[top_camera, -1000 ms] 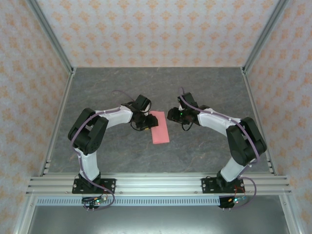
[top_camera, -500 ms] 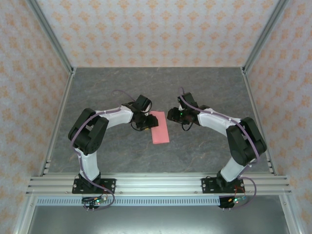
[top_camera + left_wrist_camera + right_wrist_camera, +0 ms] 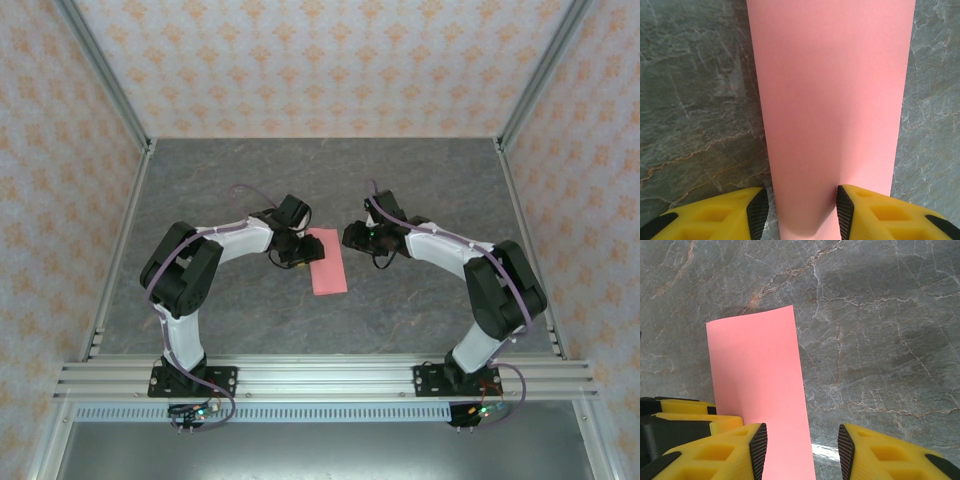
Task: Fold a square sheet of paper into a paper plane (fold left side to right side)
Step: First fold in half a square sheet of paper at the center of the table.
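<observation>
Nothing has moved: your left jaws, spread, sit astride the square sheet of paper (image 3: pixel 835 100), long axis up-frame; right jaws spread too.

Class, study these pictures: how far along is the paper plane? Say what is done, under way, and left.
Done: the paper lies as a narrow rectangle, so the half fold looks made. Under way: the left gripper is open at one edge of it, and the right gripper is open over it from the opposite side. Left: no pointed nose or wings yet.
</observation>
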`<state>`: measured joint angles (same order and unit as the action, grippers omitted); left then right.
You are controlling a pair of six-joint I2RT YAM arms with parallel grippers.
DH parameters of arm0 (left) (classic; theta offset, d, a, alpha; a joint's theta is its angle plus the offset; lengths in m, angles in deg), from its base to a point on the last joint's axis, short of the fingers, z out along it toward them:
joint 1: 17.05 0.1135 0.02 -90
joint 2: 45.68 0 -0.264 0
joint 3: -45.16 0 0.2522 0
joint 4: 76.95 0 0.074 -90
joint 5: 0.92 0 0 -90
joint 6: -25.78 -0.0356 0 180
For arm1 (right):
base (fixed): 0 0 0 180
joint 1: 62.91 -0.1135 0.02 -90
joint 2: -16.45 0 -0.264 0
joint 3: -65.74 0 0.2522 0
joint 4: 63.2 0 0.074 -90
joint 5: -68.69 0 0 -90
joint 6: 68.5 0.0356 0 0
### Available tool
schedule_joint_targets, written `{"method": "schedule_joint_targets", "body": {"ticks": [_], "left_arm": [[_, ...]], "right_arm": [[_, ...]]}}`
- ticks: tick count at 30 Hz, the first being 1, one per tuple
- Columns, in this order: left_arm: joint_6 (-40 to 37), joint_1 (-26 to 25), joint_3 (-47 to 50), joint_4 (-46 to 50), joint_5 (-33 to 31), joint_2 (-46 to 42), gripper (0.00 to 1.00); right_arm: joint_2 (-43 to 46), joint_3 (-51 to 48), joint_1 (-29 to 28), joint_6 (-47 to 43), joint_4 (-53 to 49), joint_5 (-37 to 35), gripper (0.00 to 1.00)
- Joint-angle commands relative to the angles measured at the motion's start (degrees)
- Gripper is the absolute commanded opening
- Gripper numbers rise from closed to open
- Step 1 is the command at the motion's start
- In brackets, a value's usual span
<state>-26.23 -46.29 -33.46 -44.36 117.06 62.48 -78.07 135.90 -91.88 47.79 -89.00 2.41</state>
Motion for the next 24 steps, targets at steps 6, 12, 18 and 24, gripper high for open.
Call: {"method": "schedule_joint_targets", "body": {"ticks": [6, 12, 18, 24], "left_arm": [[1.55, -1.20, 0.67, -0.63, -2.50, 3.51, 0.46], [0.99, -1.18, 0.94, -0.63, -2.28, 3.37, 0.44], [-0.37, -1.22, 1.10, 0.15, -2.23, 3.18, 0.42], [-1.08, -1.22, 1.35, 0.07, -1.80, 2.99, 0.42]], "right_arm": [[0.57, -1.29, -0.31, 0.16, 0.04, 0.28, 0.44], [0.66, -1.29, -0.30, 0.17, -0.01, 0.33, 0.44], [0.65, -1.34, -0.28, -0.02, -0.20, 0.17, 0.45], [0.67, -1.27, -0.30, -0.12, -0.43, 0.08, 0.45]]}}
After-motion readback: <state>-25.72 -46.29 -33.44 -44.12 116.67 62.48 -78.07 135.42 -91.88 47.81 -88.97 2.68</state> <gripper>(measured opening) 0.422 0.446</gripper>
